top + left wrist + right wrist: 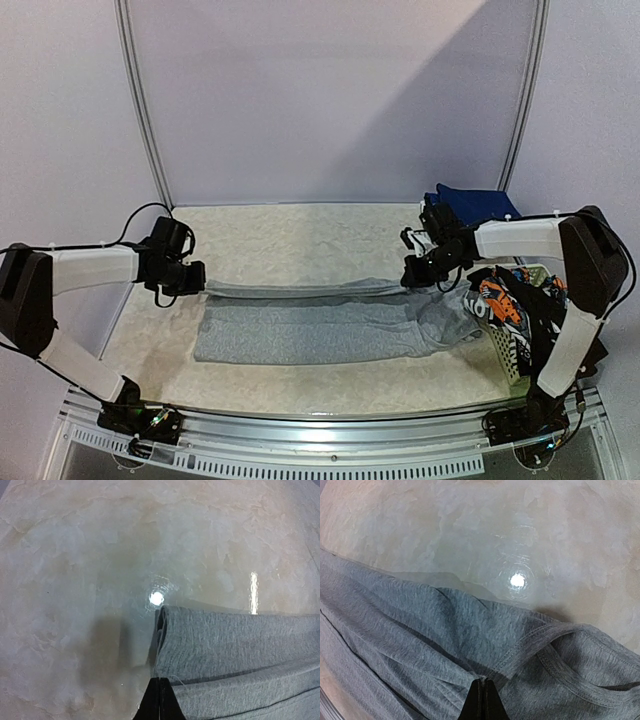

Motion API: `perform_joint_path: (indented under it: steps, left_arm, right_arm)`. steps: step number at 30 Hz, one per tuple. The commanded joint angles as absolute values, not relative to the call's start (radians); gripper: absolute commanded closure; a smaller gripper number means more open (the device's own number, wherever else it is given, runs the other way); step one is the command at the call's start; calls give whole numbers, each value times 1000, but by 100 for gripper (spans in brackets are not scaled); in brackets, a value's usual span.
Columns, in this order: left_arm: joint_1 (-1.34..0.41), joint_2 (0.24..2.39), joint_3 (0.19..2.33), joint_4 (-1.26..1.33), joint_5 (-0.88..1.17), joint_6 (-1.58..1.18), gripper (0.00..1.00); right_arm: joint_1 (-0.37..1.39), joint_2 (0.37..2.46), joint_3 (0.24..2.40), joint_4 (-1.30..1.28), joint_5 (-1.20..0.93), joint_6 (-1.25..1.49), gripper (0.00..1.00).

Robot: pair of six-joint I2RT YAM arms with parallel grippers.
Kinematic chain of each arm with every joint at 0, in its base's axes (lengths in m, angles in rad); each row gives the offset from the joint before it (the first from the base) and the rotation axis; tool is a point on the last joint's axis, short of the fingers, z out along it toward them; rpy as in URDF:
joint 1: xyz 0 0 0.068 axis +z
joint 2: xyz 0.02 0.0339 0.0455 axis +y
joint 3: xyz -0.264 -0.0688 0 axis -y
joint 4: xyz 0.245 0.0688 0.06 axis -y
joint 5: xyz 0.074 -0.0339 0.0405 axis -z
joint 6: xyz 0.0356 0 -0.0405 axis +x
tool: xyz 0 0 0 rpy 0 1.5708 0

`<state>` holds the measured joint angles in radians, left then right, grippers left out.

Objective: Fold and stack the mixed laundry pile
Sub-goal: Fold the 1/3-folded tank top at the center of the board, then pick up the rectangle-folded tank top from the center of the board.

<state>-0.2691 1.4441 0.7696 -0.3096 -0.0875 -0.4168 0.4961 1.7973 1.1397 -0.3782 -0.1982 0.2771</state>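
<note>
A grey shirt (310, 330) lies stretched across the table, its far edge lifted into a taut band between both arms. My left gripper (197, 280) is shut on the shirt's left end; in the left wrist view the black fingertips (161, 700) pinch the folded grey shirt (235, 645). My right gripper (412, 275) is shut on the right end, the fingertips (483, 700) closed on the grey shirt (430, 625) near a stitched hem. The rest of the mixed laundry pile, orange-black-white printed and dark pieces (510, 300), sits at the right.
A white lattice basket (512, 355) stands at the table's right front, draped with the printed clothes. A folded navy blue piece (480, 205) lies at the back right. A metal rail (330, 425) runs along the near edge.
</note>
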Motion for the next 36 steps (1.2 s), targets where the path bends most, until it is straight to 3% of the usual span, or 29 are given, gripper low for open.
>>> perform_joint_path:
  steps: [1,11,17,20,23,25,29,36]
  left_arm:
    - [-289,1429,736,-287,-100,-428,100]
    - [-302,1439,683,-259,-113,-443,100]
    - [-309,1427,652,-248,-117,-460,99]
    - [-315,1389,651,-261,-114,-463,86]
    - [-331,1323,662,-285,-133,-464,64]
    - [-348,1278,678,-310,-161,-458,56]
    - [-374,1271,725,-317,-168,-435,55]
    - [-421,1477,831,-275,-124,-397,60]
  right_arm:
    - [507,1757,1106,-360,-155,294,99]
    - [528,1742,1049,-338,-136,316,96]
    - [545,1721,1019,-351,-123,339,83]
    - [551,1685,1013,-370,-130,352,73]
    - [553,1633,1026,-398,-123,365,68]
    - [558,1600,1040,-400,-141,371,66]
    - [576,1594,1080,-353,-199,376,64]
    - [579,1772,1170,-299,-211,403,69]
